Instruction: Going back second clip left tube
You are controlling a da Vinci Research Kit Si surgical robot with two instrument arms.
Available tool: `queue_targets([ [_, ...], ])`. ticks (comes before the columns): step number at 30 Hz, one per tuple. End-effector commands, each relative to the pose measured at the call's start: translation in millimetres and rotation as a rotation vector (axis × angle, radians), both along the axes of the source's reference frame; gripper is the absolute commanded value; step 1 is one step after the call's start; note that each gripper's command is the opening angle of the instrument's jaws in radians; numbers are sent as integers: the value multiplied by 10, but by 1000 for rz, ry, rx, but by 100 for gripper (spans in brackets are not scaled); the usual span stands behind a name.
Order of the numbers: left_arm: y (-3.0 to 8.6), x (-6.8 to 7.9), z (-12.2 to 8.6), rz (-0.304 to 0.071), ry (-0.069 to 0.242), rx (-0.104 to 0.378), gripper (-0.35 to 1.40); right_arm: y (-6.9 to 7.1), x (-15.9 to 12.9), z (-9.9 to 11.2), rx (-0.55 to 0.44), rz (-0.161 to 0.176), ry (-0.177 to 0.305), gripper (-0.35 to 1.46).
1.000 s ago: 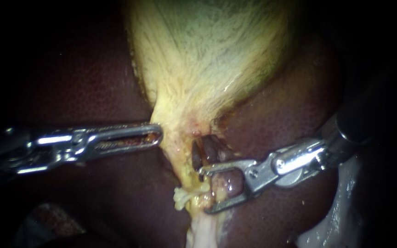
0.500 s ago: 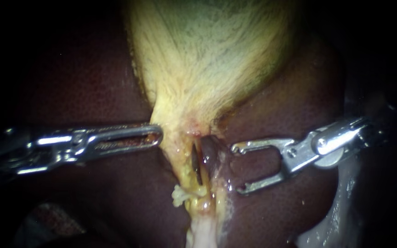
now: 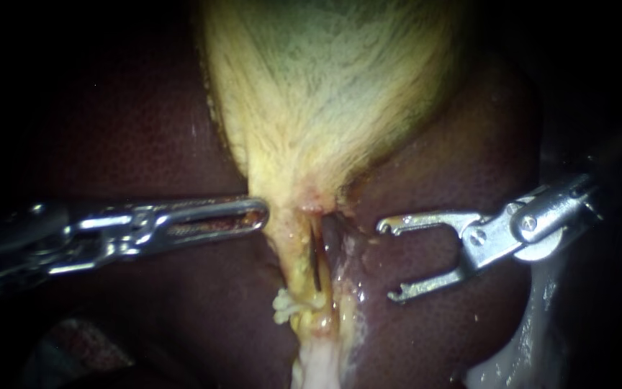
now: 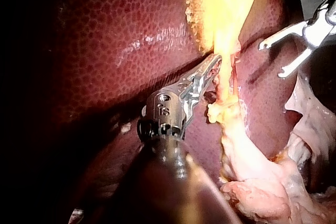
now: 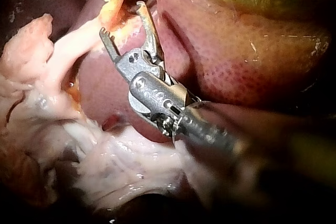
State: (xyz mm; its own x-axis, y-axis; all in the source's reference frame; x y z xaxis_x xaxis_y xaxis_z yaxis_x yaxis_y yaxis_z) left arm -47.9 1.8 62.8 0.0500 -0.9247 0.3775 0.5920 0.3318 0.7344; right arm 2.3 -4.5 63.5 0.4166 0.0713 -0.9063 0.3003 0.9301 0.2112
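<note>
Endoscope view: the pale yellow, fibrous gallbladder narrows to a neck at centre, bordered on both sides by dark maroon, stippled liver. Below the neck a yellowish tube runs downward to a whitish fatty stump, with a small frayed yellow tuft on its left edge. A thin dark gap lies between the tube and a thinner strand to its right, just below the neck. Open room: a strip of bare liver separates the strand from the right instrument; pale wet tissue lies at the lower right, under its shaft. The right instrument's two slim metal jaws stand wide apart, empty, touching nothing, tips pointing toward the tube and clear of it; the right wrist view shows the same spread. The left instrument, a slotted metal grasper, has its jaws closed on the left edge of the gallbladder neck, as the left wrist view confirms.
</note>
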Motion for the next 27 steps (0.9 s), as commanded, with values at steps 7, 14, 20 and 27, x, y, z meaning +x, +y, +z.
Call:
queue_targets([
  [7,-4,-12,9,9,4,3,-35,0,-2,-2,-34,14,-11,60],
  [14,-5,-15,10,14,4,5,-35,0,-2,-2,-33,14,-11,60],
  [20,-5,-15,11,14,4,5,-35,0,-3,-2,-33,14,-11,60],
  [27,-5,-16,11,14,4,5,-35,0,-4,-2,-33,14,-11,60],
])
